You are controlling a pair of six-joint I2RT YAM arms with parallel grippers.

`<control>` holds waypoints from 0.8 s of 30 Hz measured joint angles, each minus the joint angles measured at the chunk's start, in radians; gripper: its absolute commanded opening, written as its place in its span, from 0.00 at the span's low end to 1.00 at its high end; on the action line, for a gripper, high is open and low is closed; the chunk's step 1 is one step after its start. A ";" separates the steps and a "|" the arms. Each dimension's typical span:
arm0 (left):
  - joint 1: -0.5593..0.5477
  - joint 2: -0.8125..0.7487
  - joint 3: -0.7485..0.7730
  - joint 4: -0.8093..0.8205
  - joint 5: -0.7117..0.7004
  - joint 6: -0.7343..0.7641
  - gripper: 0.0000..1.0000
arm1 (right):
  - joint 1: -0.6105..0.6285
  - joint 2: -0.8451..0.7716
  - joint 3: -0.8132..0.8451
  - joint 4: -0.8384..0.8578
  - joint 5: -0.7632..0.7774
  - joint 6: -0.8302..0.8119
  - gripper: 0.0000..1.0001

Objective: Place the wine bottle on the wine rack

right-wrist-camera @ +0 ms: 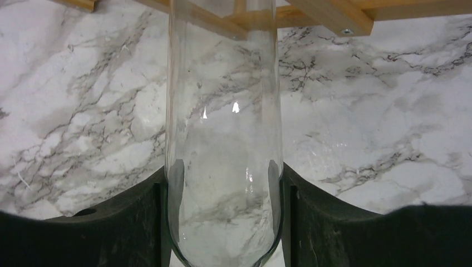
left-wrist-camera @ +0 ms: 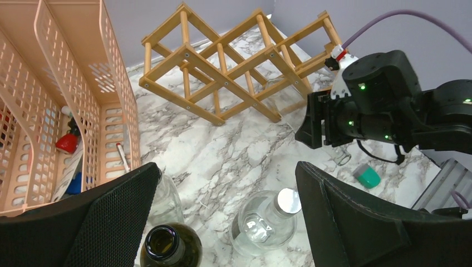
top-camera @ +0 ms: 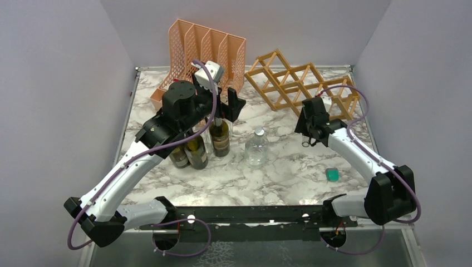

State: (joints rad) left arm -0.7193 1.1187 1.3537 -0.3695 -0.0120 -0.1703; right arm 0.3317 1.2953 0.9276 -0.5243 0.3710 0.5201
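My right gripper (right-wrist-camera: 224,186) is shut on a clear glass wine bottle (right-wrist-camera: 222,111). The bottle lies lengthwise, its far end at the front slats of the light-wood lattice wine rack (right-wrist-camera: 334,14). In the top view the right gripper (top-camera: 313,127) sits just in front of the rack (top-camera: 295,83). In the left wrist view the bottle's neck (left-wrist-camera: 342,158) shows under that gripper. My left gripper (left-wrist-camera: 225,183) is open and empty above a dark green bottle (left-wrist-camera: 162,245); in the top view it (top-camera: 228,105) hovers over the bottle group (top-camera: 220,136).
A peach mesh file organiser (top-camera: 203,50) stands at the back left. Two more dark bottles (top-camera: 189,151) stand under the left arm. A clear capped bottle (top-camera: 257,147) stands mid-table. A small green object (top-camera: 332,174) lies near the right arm.
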 measured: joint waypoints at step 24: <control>0.000 0.052 0.047 -0.031 0.020 0.005 0.99 | 0.000 0.223 -0.011 0.333 0.189 0.010 0.01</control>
State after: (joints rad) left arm -0.7193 1.1709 1.4010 -0.4004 0.0078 -0.1650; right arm 0.3317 1.5185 0.9161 -0.1913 0.5602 0.5297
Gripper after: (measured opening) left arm 0.989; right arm 0.596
